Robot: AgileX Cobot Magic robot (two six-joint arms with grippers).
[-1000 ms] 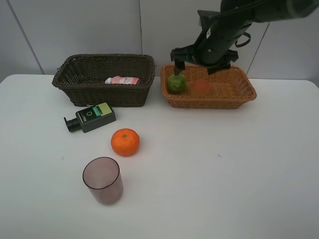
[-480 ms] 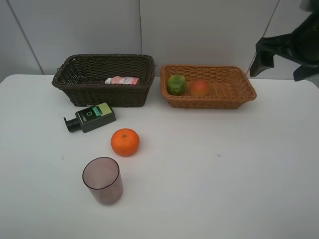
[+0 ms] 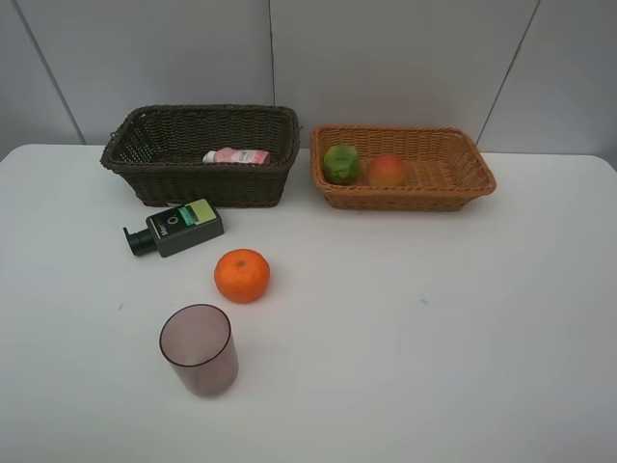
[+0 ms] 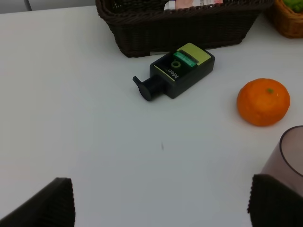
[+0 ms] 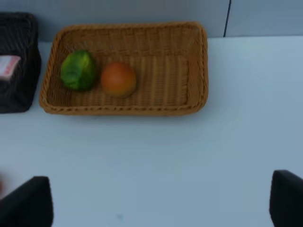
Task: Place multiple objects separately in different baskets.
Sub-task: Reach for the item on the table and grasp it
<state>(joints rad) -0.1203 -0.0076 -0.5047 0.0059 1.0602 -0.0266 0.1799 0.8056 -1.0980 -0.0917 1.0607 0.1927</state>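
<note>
Seems to sort by kind: green fruit (image 3: 340, 162) in tan basket (image 3: 405, 203), pink bottle (image 3: 236, 155) in dark basket (image 3: 202, 188). Holds left gripper (image 4: 161, 203) and right gripper (image 5: 161, 203) apart, empty.

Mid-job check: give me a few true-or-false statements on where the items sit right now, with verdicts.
1. The orange lies on the table, not in a basket. True.
2. The pink bottle is in the tan basket. False: the pink bottle lies in the dark brown basket.
3. The tan basket holds the green fruit and the red-yellow fruit. True.
4. The mauve cup lies tipped over. False: the mauve cup stands upright.
5. The right claw is shut on a fruit. False: the right claw is open and empty.
</note>
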